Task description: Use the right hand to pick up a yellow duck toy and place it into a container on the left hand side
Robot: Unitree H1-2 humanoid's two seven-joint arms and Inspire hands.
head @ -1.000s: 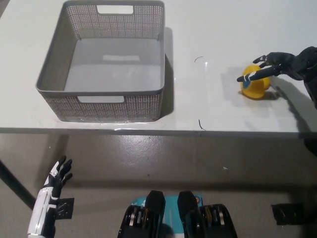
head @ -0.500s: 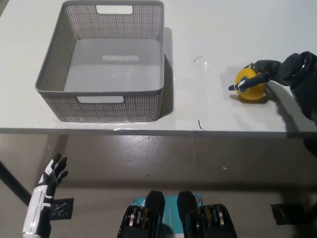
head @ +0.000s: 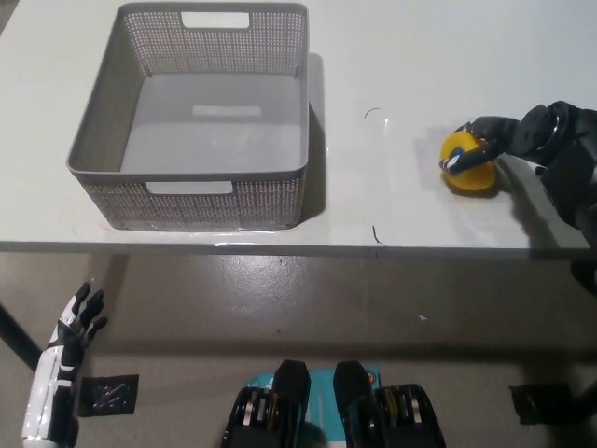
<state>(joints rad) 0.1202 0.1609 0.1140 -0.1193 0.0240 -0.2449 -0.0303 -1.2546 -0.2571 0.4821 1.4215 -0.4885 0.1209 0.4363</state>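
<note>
The yellow duck toy (head: 466, 161) sits on the white table (head: 401, 56) at the right. My black right hand (head: 508, 138) reaches in from the right edge and its fingers curl over the toy's top and right side; the toy still rests on the table. The grey mesh container (head: 201, 117) stands at the left of the table, with nothing in it. My white left hand (head: 67, 343) hangs below the table's front edge at the lower left, fingers spread and holding nothing.
The table's front edge (head: 298, 245) runs across the middle of the picture, with grey floor below it. A stretch of bare table lies between the container and the toy. A black patch (head: 107, 394) lies on the floor by the left hand.
The right hand's fingers have drawn in from stretched out over the toy to curled around it. The left hand has moved further left.
</note>
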